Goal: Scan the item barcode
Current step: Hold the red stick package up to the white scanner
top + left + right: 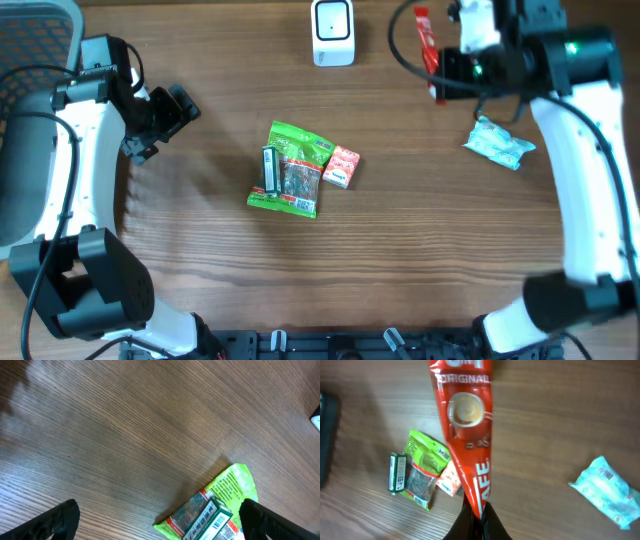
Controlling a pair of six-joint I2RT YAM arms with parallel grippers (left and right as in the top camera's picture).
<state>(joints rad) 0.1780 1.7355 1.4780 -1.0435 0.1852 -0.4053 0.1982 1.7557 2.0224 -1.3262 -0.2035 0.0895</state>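
Observation:
A long red coffee sachet (466, 425) hangs pinched at its lower end in my right gripper (479, 512), which is shut on it. Overhead, the sachet (425, 40) is held up at the back right, to the right of the white barcode scanner (332, 32). My right gripper (440, 85) sits at the sachet's near end. No barcode shows on the sachet's visible face. My left gripper (165, 112) is open at the left, holding nothing. In the left wrist view its dark fingers (50, 522) stand wide apart above the wood.
A green snack packet (292, 172) lies mid-table with a dark green box (269, 170) on its left side and a small red-and-white packet (341, 166) to its right. A teal packet (498, 145) lies at the right, under my right arm.

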